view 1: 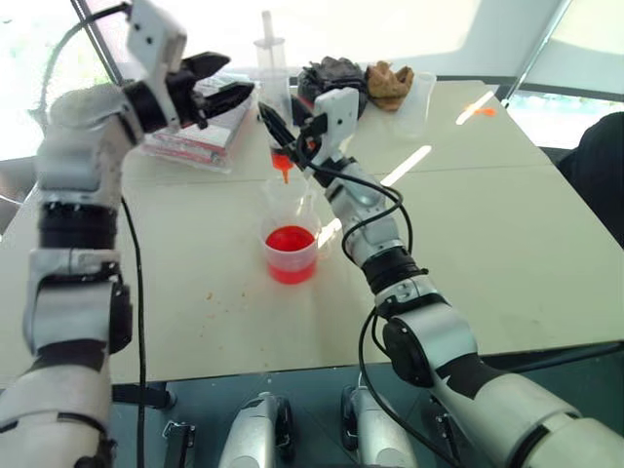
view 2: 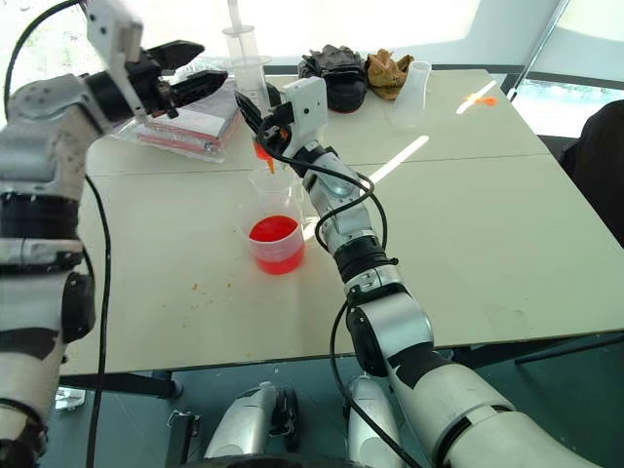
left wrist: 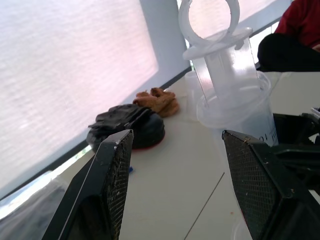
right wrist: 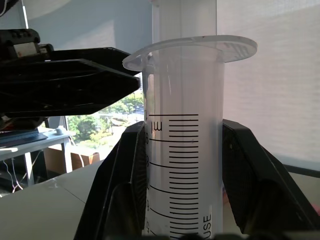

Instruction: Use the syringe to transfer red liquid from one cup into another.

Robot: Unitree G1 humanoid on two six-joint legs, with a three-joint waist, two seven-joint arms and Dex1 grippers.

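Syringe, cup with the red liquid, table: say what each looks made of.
Syringe: clear plastic, smooth, slightly cloudy; printed black scale marks, orange tip.
Cup: thin clear plastic, probably; the red liquid shows through its wall.
Table: pale matte top, possibly laminate; only soft sun streaks.

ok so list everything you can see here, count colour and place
syringe: 1, clear with orange tip, upright in the right pincer, tip above the cups
cup of red liquid: 1, clear, table centre
empty cup: 1, clear, just behind the red one
beaker: 1, clear, far side of table
gloves: 2, black and tan, far edge
packet: 1, red and white, far left
table: 1, cream
left pincer: open, beside the syringe
right pincer: shut on syringe
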